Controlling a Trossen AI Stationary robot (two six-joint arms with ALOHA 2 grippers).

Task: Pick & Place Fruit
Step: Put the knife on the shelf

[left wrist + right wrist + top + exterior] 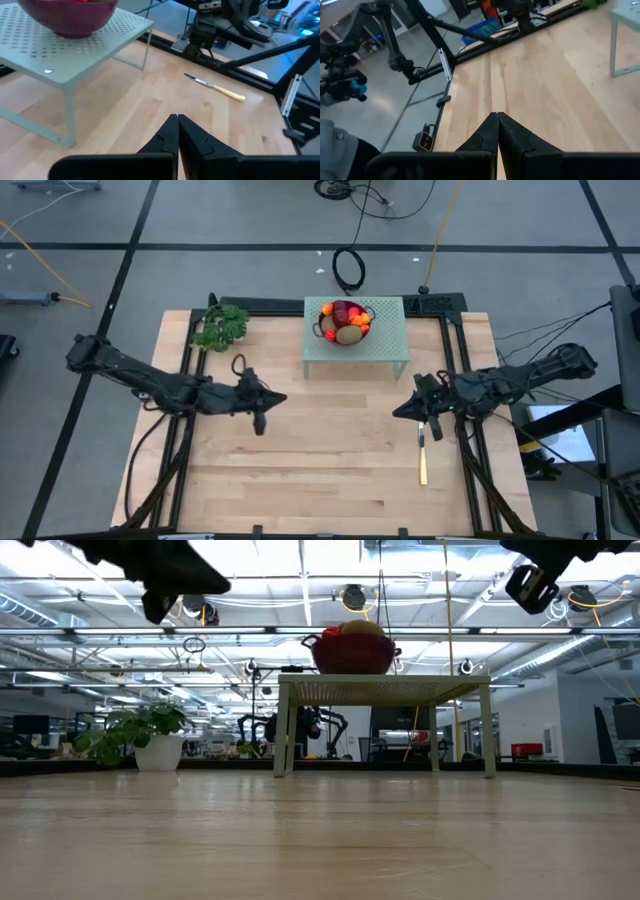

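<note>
With both arms hanging above the wooden table [300,470], my left gripper [262,423] and my right gripper [403,410] have their fingers pressed together on nothing. From my left gripper the fruit [346,320] lies toward two o'clock in the overhead view; from my right gripper, toward eleven o'clock. It is heaped in a dark red bowl [352,653] on a pale green perforated stand [385,345] at the table's far edge. As a rounded pile it shows no clear long axis.
</note>
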